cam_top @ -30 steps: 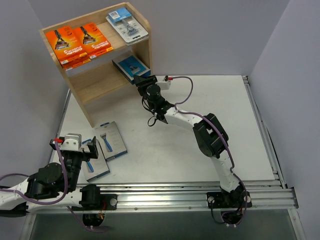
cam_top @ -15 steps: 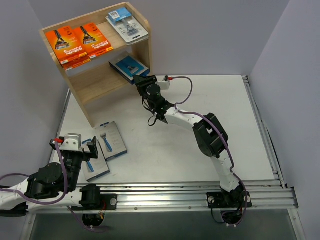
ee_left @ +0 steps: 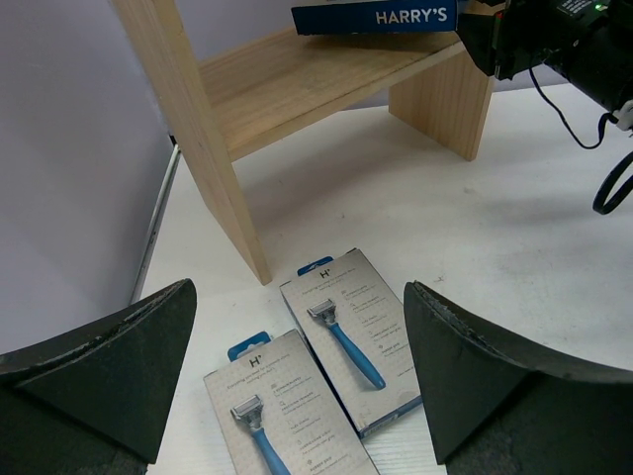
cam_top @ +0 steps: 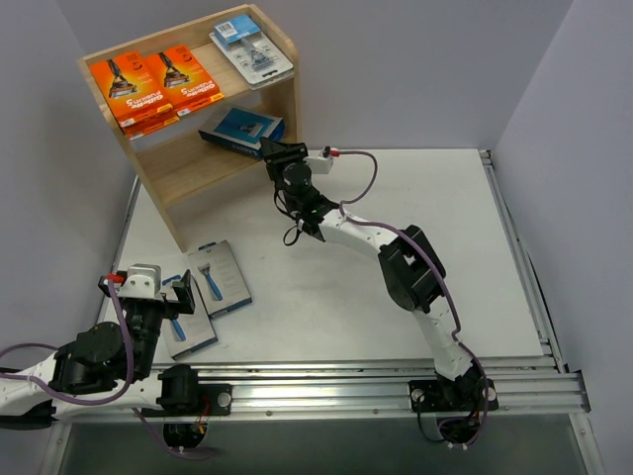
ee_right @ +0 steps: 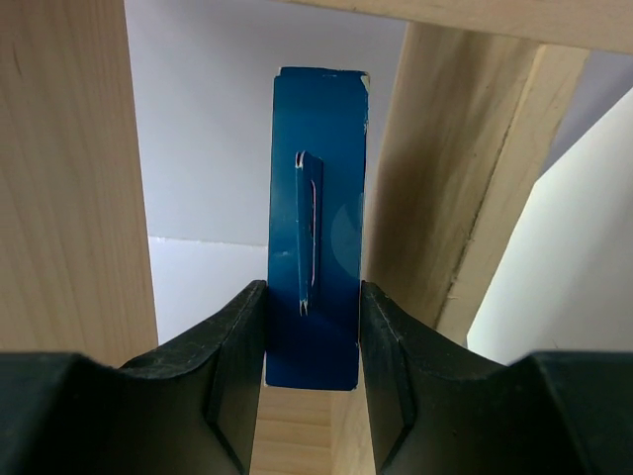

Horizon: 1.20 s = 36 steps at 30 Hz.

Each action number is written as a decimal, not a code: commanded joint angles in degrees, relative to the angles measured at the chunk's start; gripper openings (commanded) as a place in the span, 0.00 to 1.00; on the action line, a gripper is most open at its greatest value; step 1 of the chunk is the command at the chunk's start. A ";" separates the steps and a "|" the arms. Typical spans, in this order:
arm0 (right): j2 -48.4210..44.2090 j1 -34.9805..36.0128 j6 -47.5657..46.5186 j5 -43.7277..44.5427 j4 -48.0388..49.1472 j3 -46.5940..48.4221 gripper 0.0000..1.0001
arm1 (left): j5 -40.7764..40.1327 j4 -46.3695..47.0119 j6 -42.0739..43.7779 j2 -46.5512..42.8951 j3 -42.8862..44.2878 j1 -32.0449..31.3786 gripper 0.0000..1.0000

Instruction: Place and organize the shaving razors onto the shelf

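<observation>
- Gripping a dark blue box (cam_top: 240,131) by its near edge, the right claw (cam_top: 275,153) reaches into the lower tier of the shelf (cam_top: 158,198) at the far left of the counter (cam_top: 326,297).
- The right wrist view shows the box (ee_right: 316,198) pinched edge-on between the two fingers of that claw (ee_right: 312,336), which are closed narrowly against its flat faces.
- Wooden shelf panels (ee_right: 59,168) stand close on both sides of the box in that view, and the panel to its right sits just beside it.
- In the left wrist view the box (ee_left: 376,17) sits just above the lower board, its side printed "HARRY'S". Whether it touches the wood cannot be told.
- On the top tier, two orange boxes (cam_top: 127,89) lie flat side by side at the left, and a clear blister pack (cam_top: 250,47) with a blue header lies at the right.
- Two grey-and-blue packs (cam_top: 221,277) picturing a blue razor lie flat on the counter in front of the shelf, side by side and touching or nearly so.
- The left claw (ee_left: 307,386) hangs over the pack nearest the arm bases with its fingers spread wide, holding nothing.
- A purple cable (cam_top: 366,173) loops off the right wrist and over the counter behind the arm.
</observation>
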 commanded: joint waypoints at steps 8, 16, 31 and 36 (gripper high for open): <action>2.84 2.59 0.85 11.21 4.34 6.48 0.00 | 0.61 -0.16 -0.25 -0.37 0.68 0.11 0.95; 1.36 2.41 -1.43 5.85 3.72 3.94 0.51 | 0.87 -0.25 -0.25 -0.63 0.68 0.11 0.95; -7.62 -2.77 -1.52 -11.97 3.99 -7.94 0.72 | 0.52 -0.60 -0.69 -0.37 0.77 0.11 0.95; -8.84 -4.44 -2.31 -14.63 4.60 -9.60 0.68 | 0.34 -0.69 -0.78 -0.28 0.85 0.20 0.95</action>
